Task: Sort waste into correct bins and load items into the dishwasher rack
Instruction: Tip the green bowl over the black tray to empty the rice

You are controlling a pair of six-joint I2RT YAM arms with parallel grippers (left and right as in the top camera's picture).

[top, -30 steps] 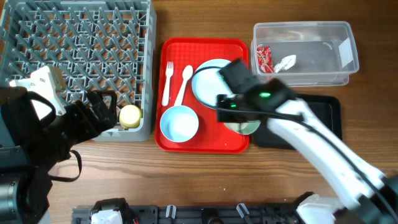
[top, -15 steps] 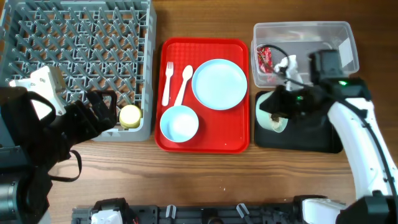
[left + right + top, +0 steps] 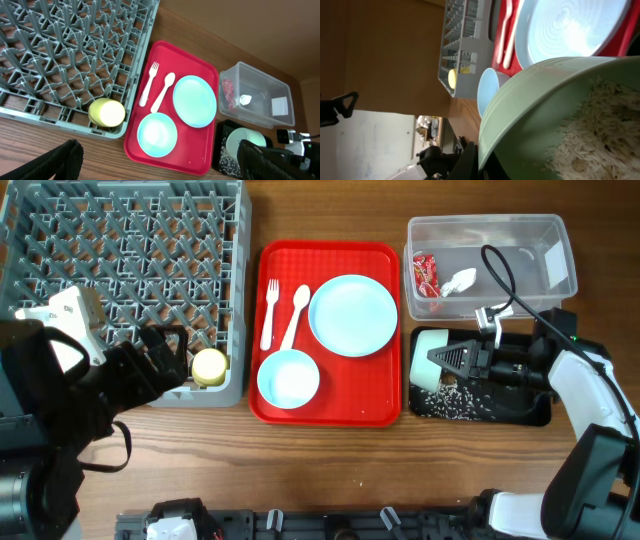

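Note:
My right gripper [image 3: 458, 361] [image 3: 492, 159] is shut on the rim of a pale bowl [image 3: 428, 358] [image 3: 555, 95] and holds it on its side over the black tray [image 3: 532, 416]. Whitish food scraps [image 3: 448, 401] lie in that tray, and more cling inside the bowl [image 3: 600, 140]. The clear tub [image 3: 562, 242] holds a red wrapper [image 3: 425, 275] and a white napkin [image 3: 460, 280]. The plate [image 3: 353, 315], second bowl [image 3: 289, 377], fork [image 3: 268, 312] and spoon [image 3: 297, 308] lie on the red tray [image 3: 330, 412]. The yellow cup [image 3: 209, 366] sits in the rack [image 3: 120, 260]. My left gripper [image 3: 160, 167] is open and empty.
The left arm's black body [image 3: 60, 410] hangs over the table's front left, beside the rack's front edge. The right arm's cable [image 3: 500, 275] arcs over the clear tub. Bare wooden table [image 3: 330, 470] shows in front of the red tray.
My right gripper carried the bowl from the red tray over to the black tray and turned it on its side. Scraps now lie in the tray. The left arm stayed still.

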